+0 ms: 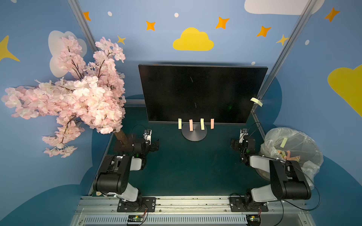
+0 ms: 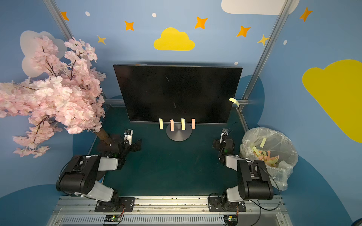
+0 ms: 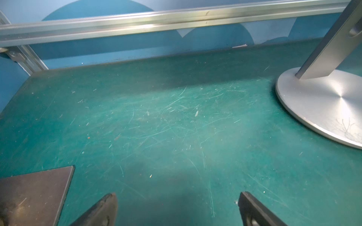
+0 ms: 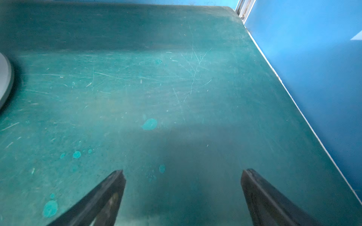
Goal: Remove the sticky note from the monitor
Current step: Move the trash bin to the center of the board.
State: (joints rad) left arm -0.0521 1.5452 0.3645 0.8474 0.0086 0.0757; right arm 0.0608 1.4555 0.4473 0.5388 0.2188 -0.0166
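The monitor [image 1: 199, 92] [image 2: 176, 92] stands at the back of the green table, its screen dark. Several narrow sticky notes hang in a row from its lower edge, from a yellow one [image 1: 179, 123] [image 2: 161, 123] to an orange one [image 1: 212, 123] [image 2: 193, 123]. Another yellow note [image 1: 256, 101] curls out at the monitor's right edge. My left gripper [image 1: 155, 145] [image 3: 177, 195] rests low at the table's left, open and empty. My right gripper [image 1: 234, 144] [image 4: 183, 172] rests low at the right, also open and empty. Both are well short of the notes.
The monitor's round grey stand base [image 1: 194, 135] [image 3: 323, 101] sits below the notes. A pink blossom tree [image 1: 78, 94] on a dark plate [image 3: 33, 195] crowds the left side. A bin lined with clear plastic [image 1: 290, 148], holding discarded notes, stands off the table's right edge. Aluminium frame rails [image 3: 156, 21] border the table.
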